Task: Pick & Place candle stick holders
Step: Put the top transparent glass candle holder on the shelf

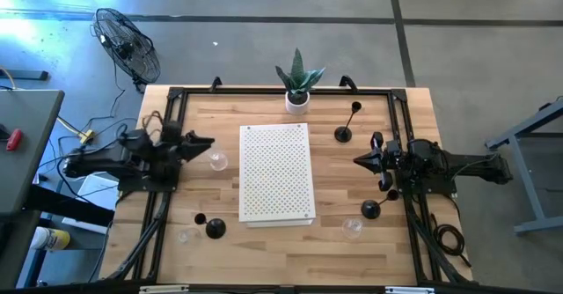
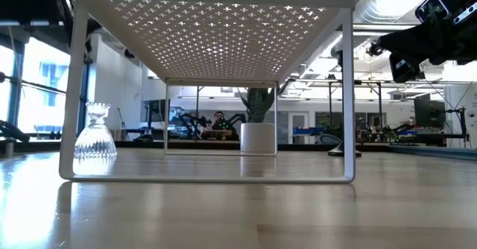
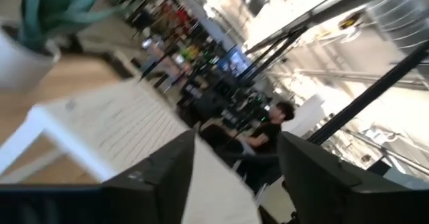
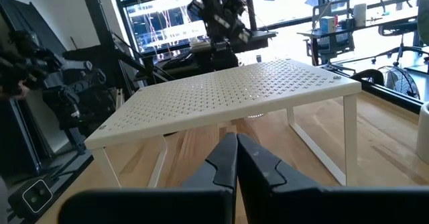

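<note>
Wooden bench [image 1: 220,241] carries a white perforated rack [image 1: 277,172] at its middle and a potted plant [image 1: 298,83] at the far edge. My left gripper [image 1: 208,142] is level with fingers apart, well above a clear glass holder [image 1: 217,162] standing beside the rack's left side; my right gripper [image 1: 359,160] waits with fingers together off the rack's right side. Black holders [image 1: 214,228] and other glass ones [image 1: 353,227] stand toward the near corners and along the right edge.

The pale wooden slatted tabletop [image 1: 211,127] is showing a smooth sheen; the white perforated metal shelf [image 1: 277,172] is looking matt; the ribbed clear glass holder [image 2: 94,132] is glinting.
</note>
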You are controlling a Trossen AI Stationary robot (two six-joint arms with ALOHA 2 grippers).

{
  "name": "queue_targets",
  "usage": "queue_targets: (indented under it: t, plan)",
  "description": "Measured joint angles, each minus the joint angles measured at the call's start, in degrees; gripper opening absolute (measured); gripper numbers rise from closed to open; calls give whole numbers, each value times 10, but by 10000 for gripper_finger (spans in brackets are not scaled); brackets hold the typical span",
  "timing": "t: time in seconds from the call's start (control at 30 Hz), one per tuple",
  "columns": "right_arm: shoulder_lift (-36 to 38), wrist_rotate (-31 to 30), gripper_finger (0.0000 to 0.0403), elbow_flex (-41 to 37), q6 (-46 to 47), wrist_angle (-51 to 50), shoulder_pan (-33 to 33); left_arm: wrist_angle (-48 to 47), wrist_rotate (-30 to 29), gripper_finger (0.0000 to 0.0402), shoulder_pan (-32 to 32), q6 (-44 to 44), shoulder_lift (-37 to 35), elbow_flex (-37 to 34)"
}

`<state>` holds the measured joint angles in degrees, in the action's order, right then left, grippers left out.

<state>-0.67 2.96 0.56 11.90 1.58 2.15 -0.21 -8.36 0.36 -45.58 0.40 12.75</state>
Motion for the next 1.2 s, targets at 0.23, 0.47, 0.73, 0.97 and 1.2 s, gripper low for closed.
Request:
queue_targets:
  t: [0.23, 0.47, 0.73, 0.97, 1.2]
  plan:
    - [0, -8, 0, 0, 5, 0, 0, -15, 29, 261, 0, 103, 25, 121]
    - [0, -35, 0, 0, 60, -1, 0, -196, 6, 262, 0, 269, 124, 344]
    - [0, -37, 0, 0, 58, 0, 0, -462, -43, 262, 0, 366, 286, 653]
    - [0, -38, 0, 0, 61, 0, 0, -709, -119, 262, 0, 364, 413, 816]
    - [0, -38, 0, 0, 61, 0, 0, -836, -124, 262, 0, 365, 495, 797]
